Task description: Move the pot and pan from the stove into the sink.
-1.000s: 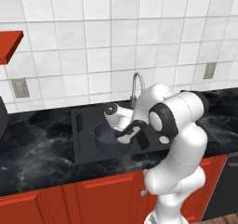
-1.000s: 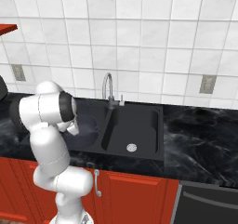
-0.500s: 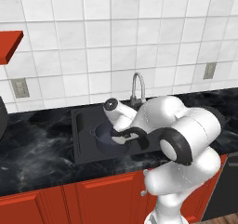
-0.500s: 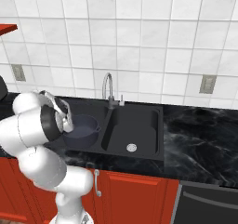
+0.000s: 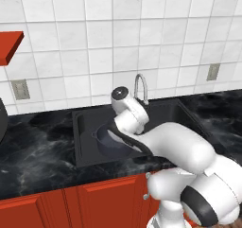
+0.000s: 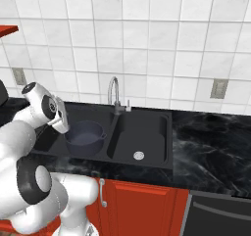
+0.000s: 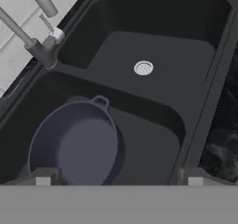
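The dark blue-grey pot (image 5: 109, 145) (image 6: 84, 138) (image 7: 74, 146) stands upright in the left basin of the black sink (image 6: 142, 164) (image 7: 139, 108), with one loop handle toward the divider. My gripper (image 7: 119, 179) (image 6: 62, 126) hovers just above the pot and is open: the two fingertips (image 7: 42, 179) stand far apart with nothing between them. In the left base view my own arm hides part of the pot. The pan and the stove are out of view.
The silver gooseneck faucet (image 5: 140, 86) (image 6: 113, 91) (image 7: 29, 38) rises behind the divider, close to my wrist. The right basin holds only its drain (image 6: 138, 155) (image 7: 143, 68). A red shelf (image 5: 9, 47) juts out at upper left. Black marbled counter (image 6: 211, 147) lies on both sides.
The jaws have spread wide, letting go of the pot, which stays in the left basin. My elbow has swung out toward the cameras.
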Motion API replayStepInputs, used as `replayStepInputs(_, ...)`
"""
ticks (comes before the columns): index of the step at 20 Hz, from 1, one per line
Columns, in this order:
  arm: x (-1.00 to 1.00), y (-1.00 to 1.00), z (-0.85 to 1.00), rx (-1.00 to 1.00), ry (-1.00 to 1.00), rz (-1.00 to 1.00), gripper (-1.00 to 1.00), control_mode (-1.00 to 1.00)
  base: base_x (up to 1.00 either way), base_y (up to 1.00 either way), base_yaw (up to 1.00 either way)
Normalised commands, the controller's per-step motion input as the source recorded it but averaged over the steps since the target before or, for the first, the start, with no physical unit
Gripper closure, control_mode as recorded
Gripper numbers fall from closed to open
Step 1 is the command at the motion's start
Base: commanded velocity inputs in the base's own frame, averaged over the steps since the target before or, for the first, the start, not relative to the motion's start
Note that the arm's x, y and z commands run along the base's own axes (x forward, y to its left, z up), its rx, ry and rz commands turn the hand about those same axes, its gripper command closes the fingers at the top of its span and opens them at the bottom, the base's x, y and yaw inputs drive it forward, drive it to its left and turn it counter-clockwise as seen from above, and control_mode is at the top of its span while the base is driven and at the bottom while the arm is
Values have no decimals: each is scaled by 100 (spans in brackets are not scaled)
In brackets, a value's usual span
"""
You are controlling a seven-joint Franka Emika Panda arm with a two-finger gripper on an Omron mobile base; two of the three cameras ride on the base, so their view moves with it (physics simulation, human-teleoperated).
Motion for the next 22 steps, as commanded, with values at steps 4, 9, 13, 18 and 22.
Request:
replayStepInputs(4,-74,0,89,-1,4,4,-100,-100,0,0,0)
replayStepInputs(9,-98,0,46,-5,0,13,-100,-100,0,0,0)
replayStepInputs(13,-90,0,28,-3,0,19,-100,-100,0,0,0)
replayStepInputs(18,-81,0,14,-1,0,23,-100,-100,0,0,0)
replayStepInputs(22,-53,-2,0,0,0,35,-100,-100,0,0,0)
